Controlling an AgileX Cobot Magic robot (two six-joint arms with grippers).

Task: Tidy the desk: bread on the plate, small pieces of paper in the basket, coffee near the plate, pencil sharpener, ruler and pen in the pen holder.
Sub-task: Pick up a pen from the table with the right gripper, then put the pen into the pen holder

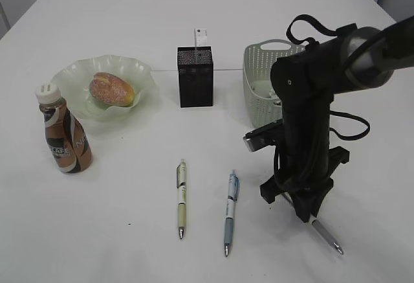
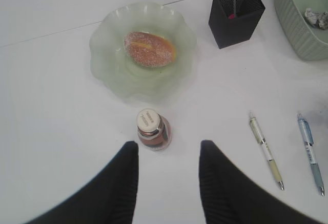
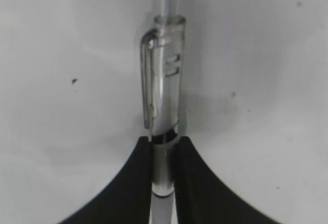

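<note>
A white table [image 1: 194, 30] fills the scene, pale panels behind it. From the left: a coffee bottle [image 1: 63, 131] stands upright just beside a green plate [image 1: 71, 76] holding bread [image 1: 111, 89]; then a black pen holder [image 1: 195, 77], two pens [image 1: 182, 198] lying lengthwise with tips toward the camera, and a basket [image 1: 259, 95].

The left gripper [image 2: 169, 157] hovers spread above the bottle. The right gripper [image 3: 165, 147] pinches a clear pen [image 3: 163, 96] — its tip [image 1: 328, 237] slants down to the table. The left wrist view shows crumpled paper [image 2: 316, 18] inside the basket.

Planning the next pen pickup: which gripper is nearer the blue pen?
Right. The right gripper sits just beside the blue pen, shut on a clear pen; the left gripper hovers farther off, above the coffee.
</note>
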